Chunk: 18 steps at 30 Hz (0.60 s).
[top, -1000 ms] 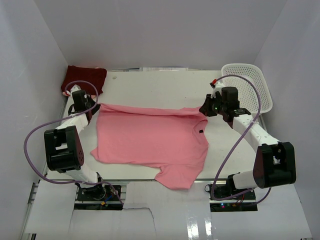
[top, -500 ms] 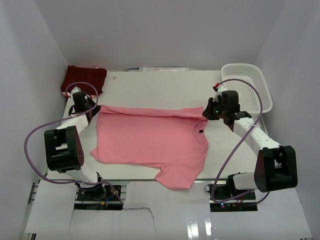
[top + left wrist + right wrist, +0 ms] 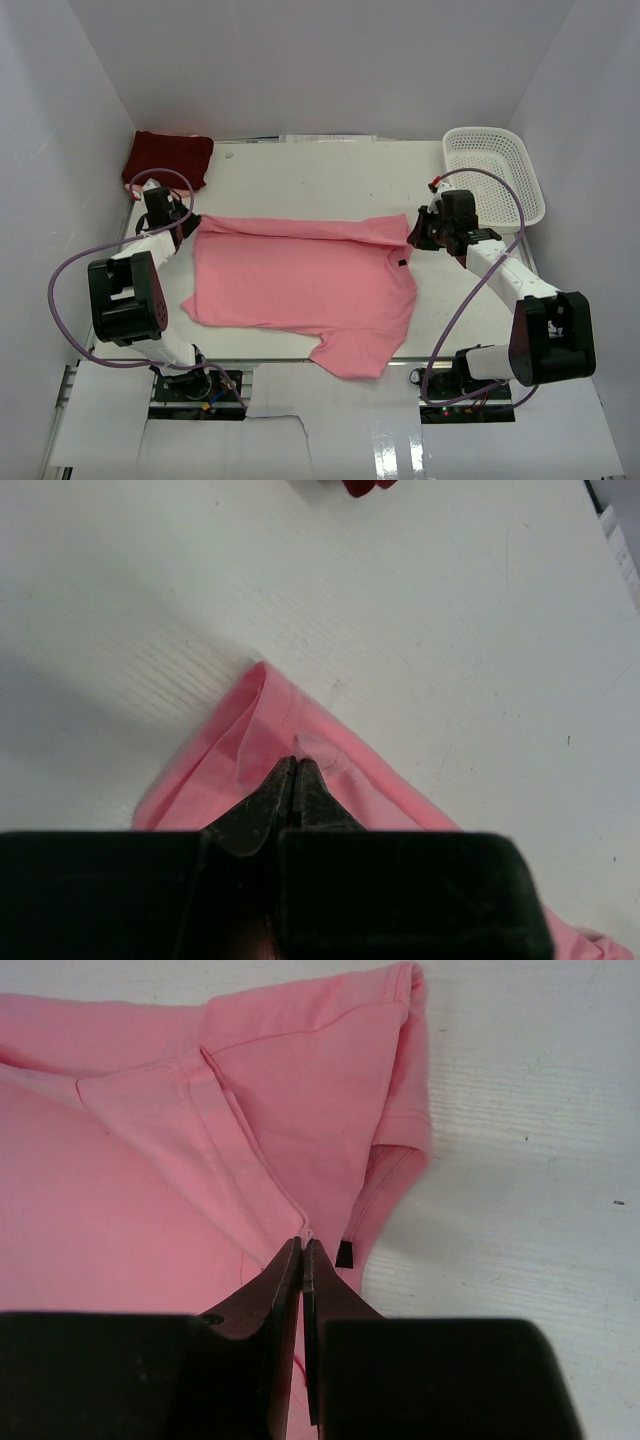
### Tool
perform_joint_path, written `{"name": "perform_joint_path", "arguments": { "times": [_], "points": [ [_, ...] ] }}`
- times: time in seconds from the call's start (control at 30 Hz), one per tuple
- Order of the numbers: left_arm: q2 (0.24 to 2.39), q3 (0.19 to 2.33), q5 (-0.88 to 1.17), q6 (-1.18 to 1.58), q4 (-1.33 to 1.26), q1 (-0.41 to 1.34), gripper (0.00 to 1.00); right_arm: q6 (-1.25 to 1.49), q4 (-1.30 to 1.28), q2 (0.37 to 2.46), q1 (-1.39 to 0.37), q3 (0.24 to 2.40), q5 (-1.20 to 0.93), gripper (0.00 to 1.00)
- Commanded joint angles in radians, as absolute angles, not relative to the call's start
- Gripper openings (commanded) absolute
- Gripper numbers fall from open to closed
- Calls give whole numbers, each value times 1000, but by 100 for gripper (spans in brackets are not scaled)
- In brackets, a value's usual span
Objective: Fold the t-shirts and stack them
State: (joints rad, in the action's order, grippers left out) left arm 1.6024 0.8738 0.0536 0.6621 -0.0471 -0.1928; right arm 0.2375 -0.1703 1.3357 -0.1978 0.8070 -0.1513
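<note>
**Operator:** Two shirts logged on the worktop [image 3: 320,175], overhead view. Item one: pink t-shirt [image 3: 300,285], spread at centre, far edge doubled over. Item two: maroon t-shirt [image 3: 167,158], folded, far left corner. Also a white basket [image 3: 495,175], far right.

**Supervisor:** Tools?

**Operator:** I have the left tool [image 3: 192,218] at the pink t-shirt's far left corner and the right tool [image 3: 411,232] at its far right corner.

**Supervisor:** Left wrist view?

**Operator:** Jaws pinched together on a doubled corner of pink cloth, low over the worktop.

**Supervisor:** Right wrist view?

**Operator:** Jaws pressed tight on a seam fold beside the sleeve.

**Supervisor:** Step?

**Operator:** I judge it the first lengthwise fold, in hand. Next I would lower both corners together onto the shirt and open both jaws to release them. Stacking on the maroon t-shirt is not yet done.
</note>
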Motion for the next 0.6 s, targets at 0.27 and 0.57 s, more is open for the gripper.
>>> {"name": "perform_joint_path", "arguments": {
  "times": [0.27, 0.57],
  "points": [
    [1621, 850, 94, 704, -25, -212, 0, 271, -192, 1358, -195, 793, -107, 8],
    [1651, 851, 144, 719, -29, -250, 0, 281, -196, 1365, -175, 785, -106, 8]
  ]
}}
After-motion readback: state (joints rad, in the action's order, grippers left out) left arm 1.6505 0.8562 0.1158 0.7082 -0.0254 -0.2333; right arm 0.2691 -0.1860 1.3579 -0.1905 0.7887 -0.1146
